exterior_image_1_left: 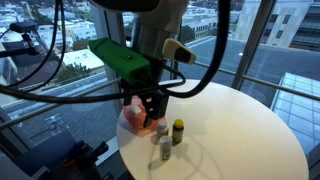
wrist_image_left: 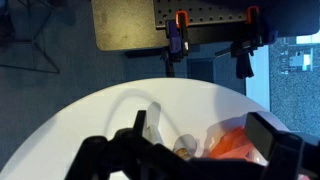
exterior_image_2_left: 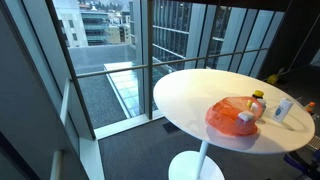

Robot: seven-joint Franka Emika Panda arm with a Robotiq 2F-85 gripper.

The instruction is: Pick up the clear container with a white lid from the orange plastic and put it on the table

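The orange plastic [exterior_image_2_left: 228, 120] lies crumpled on the round white table [exterior_image_2_left: 190, 90]. A small clear container with a white lid [exterior_image_2_left: 246, 118] sits on its right part. In an exterior view my gripper [exterior_image_1_left: 150, 113] hangs just above the orange plastic [exterior_image_1_left: 132, 118] and leaves the container in view. In the wrist view my gripper [wrist_image_left: 205, 138] is open and empty. The orange plastic [wrist_image_left: 235, 146] lies between its dark fingers, towards the right one. The arm does not show in the exterior view with the buildings.
A small bottle with a yellow-orange cap [exterior_image_1_left: 178, 130] [exterior_image_2_left: 257, 103] stands beside the plastic. A taller white bottle [exterior_image_1_left: 164, 148] stands near the table's edge; both show in the wrist view [wrist_image_left: 150, 125]. Glass walls surround the table [exterior_image_1_left: 250, 130].
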